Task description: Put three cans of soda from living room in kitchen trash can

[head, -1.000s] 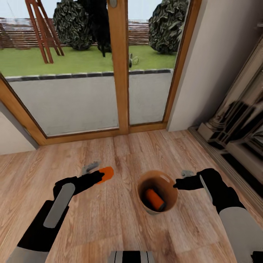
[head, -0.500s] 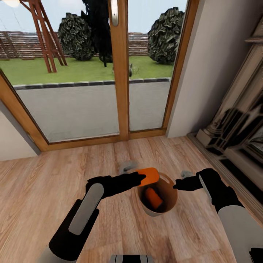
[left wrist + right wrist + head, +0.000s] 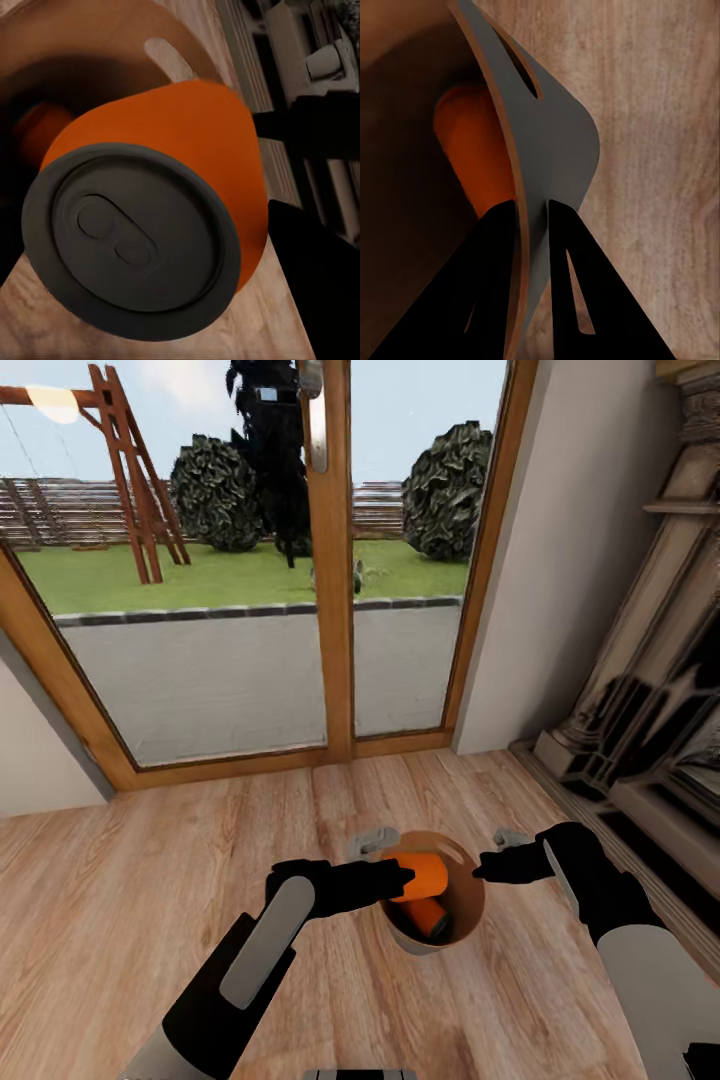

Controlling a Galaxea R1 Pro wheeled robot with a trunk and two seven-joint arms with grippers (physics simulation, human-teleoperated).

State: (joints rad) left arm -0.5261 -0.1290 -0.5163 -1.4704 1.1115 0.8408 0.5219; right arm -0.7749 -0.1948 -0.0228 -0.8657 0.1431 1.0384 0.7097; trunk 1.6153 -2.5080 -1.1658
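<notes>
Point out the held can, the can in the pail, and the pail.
Held can (image 3: 420, 876), head view, orange side.
Can in pail (image 3: 432, 916), head view, orange side.
Pail (image 3: 551, 142), right wrist view, grey outer wall.

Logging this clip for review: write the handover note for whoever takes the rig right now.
Left gripper: shut on a soda can, held on its side over the mouth of the trash can.
Right gripper: shut on the trash can's rim, steadying it on the wood floor by the glass doors.
Done: one can in the pail already.
Left: release the held can into the pail. The third can's place cannot be told from these views. The pail is not in the kitchen.
</notes>
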